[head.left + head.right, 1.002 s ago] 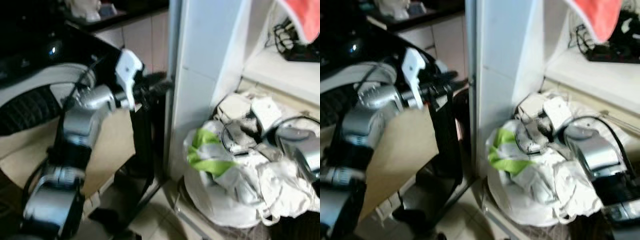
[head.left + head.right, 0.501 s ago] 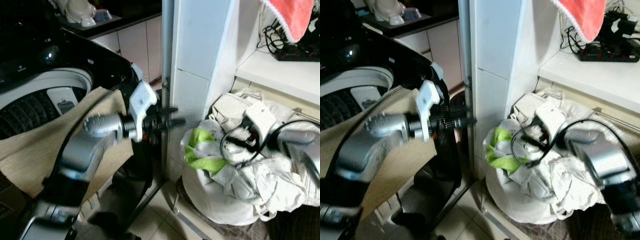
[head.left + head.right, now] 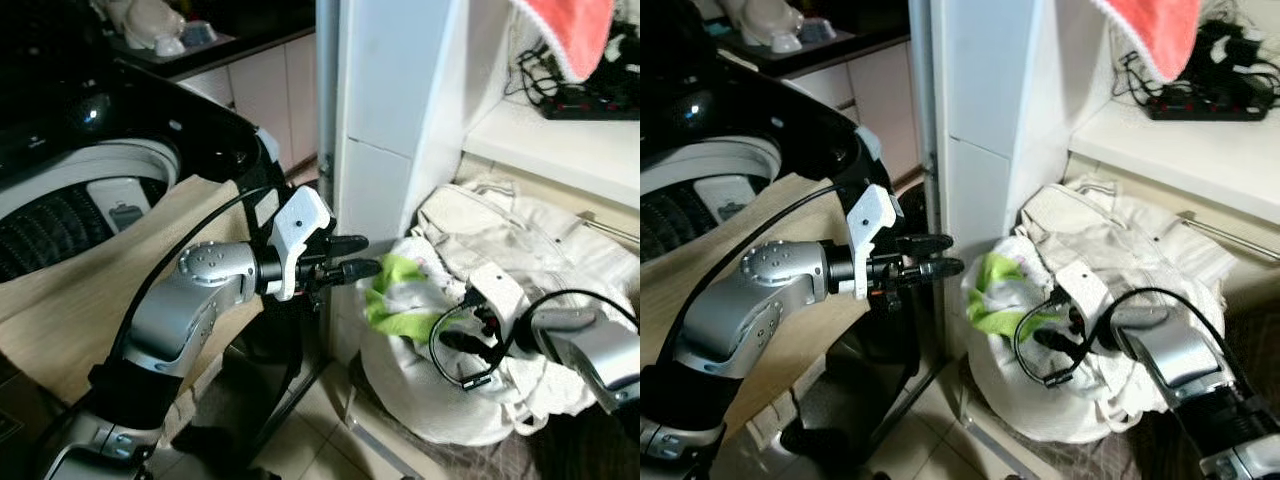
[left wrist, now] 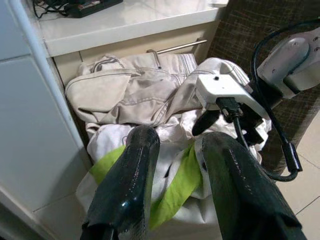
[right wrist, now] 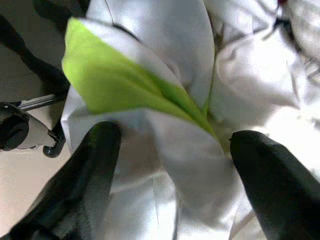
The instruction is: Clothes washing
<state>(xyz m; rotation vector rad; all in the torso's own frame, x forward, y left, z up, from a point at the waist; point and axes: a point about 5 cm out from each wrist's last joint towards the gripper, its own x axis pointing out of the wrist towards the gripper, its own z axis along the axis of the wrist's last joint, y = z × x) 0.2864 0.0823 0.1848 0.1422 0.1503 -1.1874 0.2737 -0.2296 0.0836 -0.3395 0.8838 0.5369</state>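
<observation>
Both grippers hover spread at the heaped white laundry bundle with a lime-green patch (image 3: 420, 310): left gripper (image 3: 352, 258) just beside it, right gripper (image 5: 175, 165) over it (nothing lifted yet, by my reckoning).

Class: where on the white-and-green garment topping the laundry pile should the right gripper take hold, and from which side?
Grip the raised white fold beside the green panel of the white-and-green garment. The open right gripper already straddles it, so closing straight down from above probably suffices.
</observation>
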